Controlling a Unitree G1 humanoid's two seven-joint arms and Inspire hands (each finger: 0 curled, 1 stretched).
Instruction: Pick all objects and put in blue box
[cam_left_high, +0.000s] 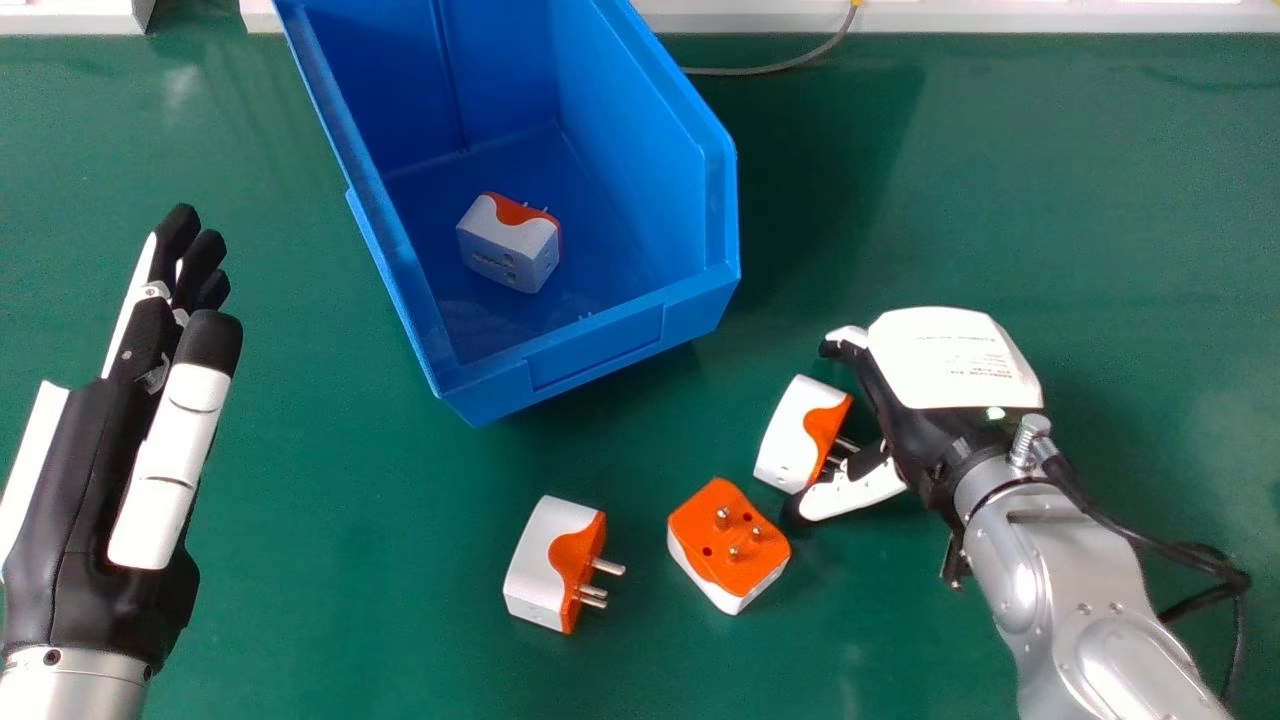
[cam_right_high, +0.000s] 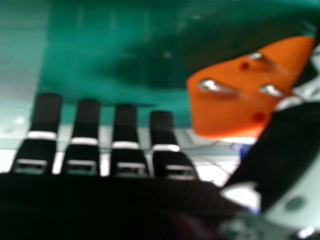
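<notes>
Open right hand (cam_left_high: 935, 375) brackets the nearest adapter (cam_left_high: 795, 435), presumably to pinch it! Left hand (cam_left_high: 85, 460), fingers straight, sits clear of the box (cam_left_high: 598, 346).

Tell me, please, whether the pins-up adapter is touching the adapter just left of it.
Apart. The head view shows a strip of bare green tabletop between the pins-up adapter and the left adapter.

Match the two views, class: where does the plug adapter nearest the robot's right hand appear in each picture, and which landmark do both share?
Head view: the adapter lies right of centre, its pins pointing towards the right hand.
Right hand view: what looks like the same adapter shows its orange pinned face beside the thumb.
Shared landmark: the right hand's thumb.
</notes>
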